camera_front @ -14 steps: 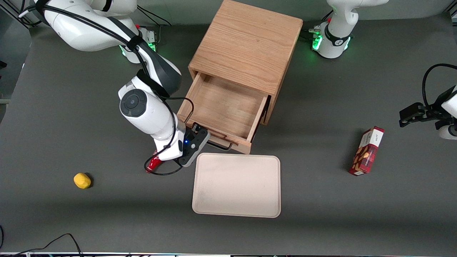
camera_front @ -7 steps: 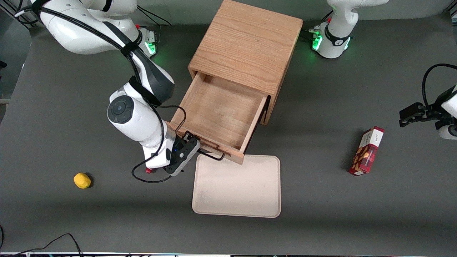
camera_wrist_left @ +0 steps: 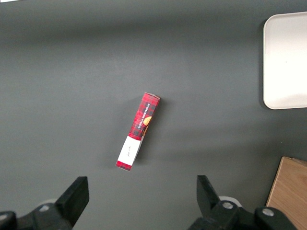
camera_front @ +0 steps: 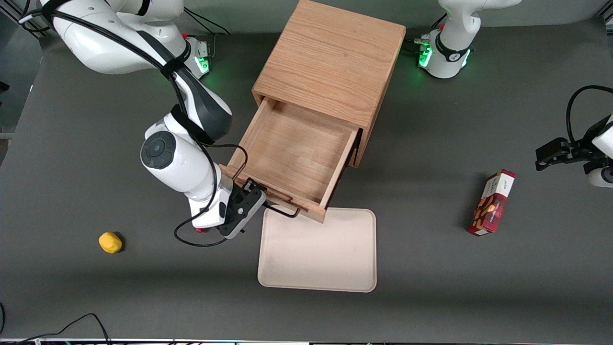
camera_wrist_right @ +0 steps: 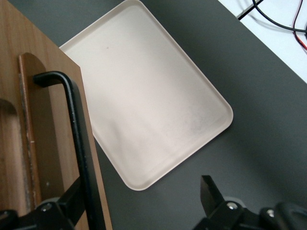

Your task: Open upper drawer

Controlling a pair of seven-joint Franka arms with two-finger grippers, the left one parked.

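The right arm reaches down from its base over the table point(camera_front: 72, 143), elbow bent, with its wrist angled toward the front of the cabinet point(camera_front: 330, 62). The gripper point(camera_front: 262, 200) sits at the black wire handle point(camera_front: 280, 211) of the upper drawer point(camera_front: 292, 153), at the handle's end nearer the working arm's end of the table. In the right wrist view the gripper's point(camera_wrist_right: 139, 206) fingers stand apart; one finger point(camera_wrist_right: 62, 211) lies against the handle bar point(camera_wrist_right: 79, 143) and the other finger point(camera_wrist_right: 211, 194) hangs over the bare table, so the handle bar is not clamped. The upper drawer is pulled well out of the cabinet, and its interior shows only bare wood. Its front edge overhangs the corner of a beige tray point(camera_front: 317, 258), which lies flat and holds nothing. A yellow object point(camera_front: 110, 242) lies toward the working arm's end of the table, and a red box point(camera_front: 492, 203) lies toward the parked arm's end.
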